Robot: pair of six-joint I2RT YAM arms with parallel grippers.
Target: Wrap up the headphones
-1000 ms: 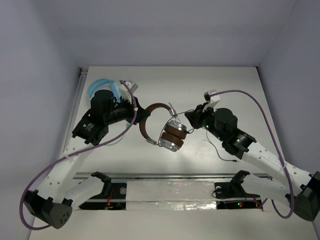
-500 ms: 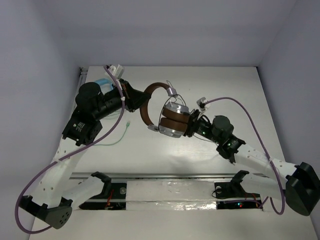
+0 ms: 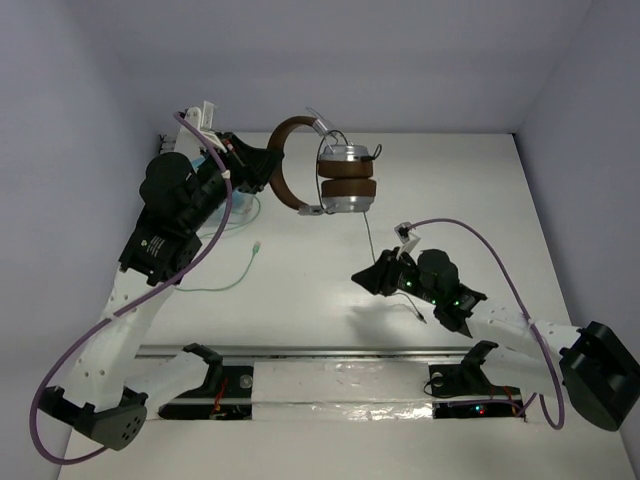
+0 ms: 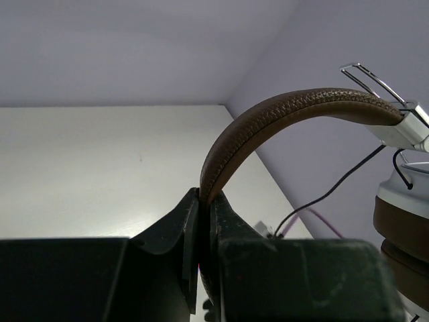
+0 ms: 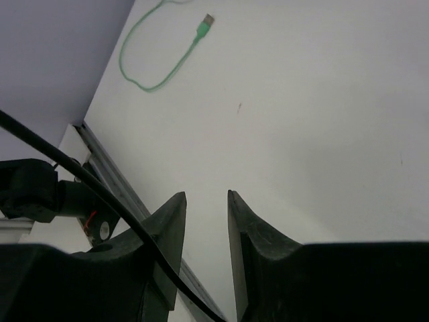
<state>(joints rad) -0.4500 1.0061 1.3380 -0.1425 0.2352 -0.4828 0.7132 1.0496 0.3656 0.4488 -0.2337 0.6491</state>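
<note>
**A:** Where are the headphones (image 3: 335, 180) now?

**B:** Up in the air, off the table (image 3: 450, 180); your left gripper (image 3: 262, 168) is squeezed tight on the brown headband (image 4: 281, 111); the two silver cups hang at the far side of that band, away from the fingers.

**A:** And your other gripper?

**B:** Your right gripper (image 3: 362, 277) is low, below the headphones; its fingers have only a small gap, and I see nothing between the tips; the thin black cable (image 3: 369, 232) drops from the cups and runs across the front of one finger (image 5: 167, 221), not inside the gap.

**A:** What could go wrong?

**B:** I think three things. The pinch on the band is small and the cups look heavy; if you swing fast, the band could slip out and the headphones would fall. The cable is very thin; if you close now, you may catch only air. If you do catch it and pull hard, you could tug the headphones out of the left fingers.

**A:** Anything else?

**B:** A green cable (image 5: 208, 19) lies on the table, below and to the left of the headphones; do not grab that one by mistake.
</note>
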